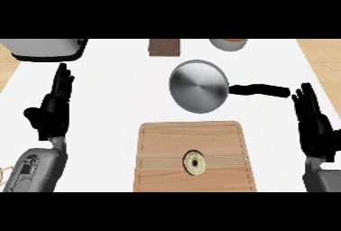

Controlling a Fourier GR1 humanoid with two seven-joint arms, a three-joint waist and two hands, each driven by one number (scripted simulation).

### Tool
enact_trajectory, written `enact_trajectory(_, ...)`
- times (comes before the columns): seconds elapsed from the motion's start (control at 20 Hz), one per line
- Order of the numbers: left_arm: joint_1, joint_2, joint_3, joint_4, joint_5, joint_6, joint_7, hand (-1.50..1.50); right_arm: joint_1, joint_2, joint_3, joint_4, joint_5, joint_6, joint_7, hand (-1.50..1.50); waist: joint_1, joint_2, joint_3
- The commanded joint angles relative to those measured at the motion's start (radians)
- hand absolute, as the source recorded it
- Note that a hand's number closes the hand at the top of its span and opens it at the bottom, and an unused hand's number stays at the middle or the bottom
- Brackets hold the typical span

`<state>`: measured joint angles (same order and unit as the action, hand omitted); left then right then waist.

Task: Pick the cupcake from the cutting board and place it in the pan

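Both hands, left hand point(54, 108) at nine o'clock and right hand point(313, 124) at three, are resting open and holding nothing, leaving the cupcake point(194, 162) sitting on the cutting board point(160, 149) at six o'clock, with the pan point(198, 85) waiting at twelve.

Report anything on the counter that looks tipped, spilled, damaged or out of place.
Nothing stands out. The cupcake sits upright on the cutting board, the pan lies flat beyond it with nothing inside, and both the left hand and the right hand rest open at the sides.
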<state>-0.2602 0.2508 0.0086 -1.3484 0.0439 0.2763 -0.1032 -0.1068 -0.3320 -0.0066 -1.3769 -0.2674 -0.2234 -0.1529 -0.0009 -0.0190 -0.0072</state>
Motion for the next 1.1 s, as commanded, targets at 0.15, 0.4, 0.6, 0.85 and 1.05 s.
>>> enact_trajectory(0.15, -0.004, 0.003, -0.039, -0.016, 0.012, -0.067, 0.024, 0.00, -0.084, 0.005, 0.282, -0.013, 0.015, 0.366, -0.016, 1.50, 0.073, 0.025, 0.009)
enact_trajectory(0.4, 0.021, 0.010, -0.037, -0.030, 0.056, -0.114, 0.094, 0.00, -0.022, 0.002, 0.412, -0.013, 0.268, 0.334, -0.326, -1.50, 0.015, 0.016, 0.009)
enact_trajectory(0.6, 0.033, 0.028, -0.019, -0.058, 0.065, -0.119, 0.125, 0.00, 0.026, -0.077, 0.323, -0.024, 0.345, 0.218, -0.480, -1.50, -0.002, 0.014, 0.008)
enact_trajectory(0.85, 0.025, 0.005, -0.023, -0.092, 0.051, -0.086, 0.170, 0.00, 0.071, -0.332, 0.252, -0.221, 0.317, 0.398, -0.385, -1.50, -0.013, 0.013, 0.006)
enact_trajectory(1.05, 0.015, 0.015, -0.020, -0.093, 0.045, -0.091, 0.175, 0.00, -0.039, -0.445, 0.252, -0.311, 0.393, 0.455, -0.219, -1.50, -0.008, 0.013, 0.005)
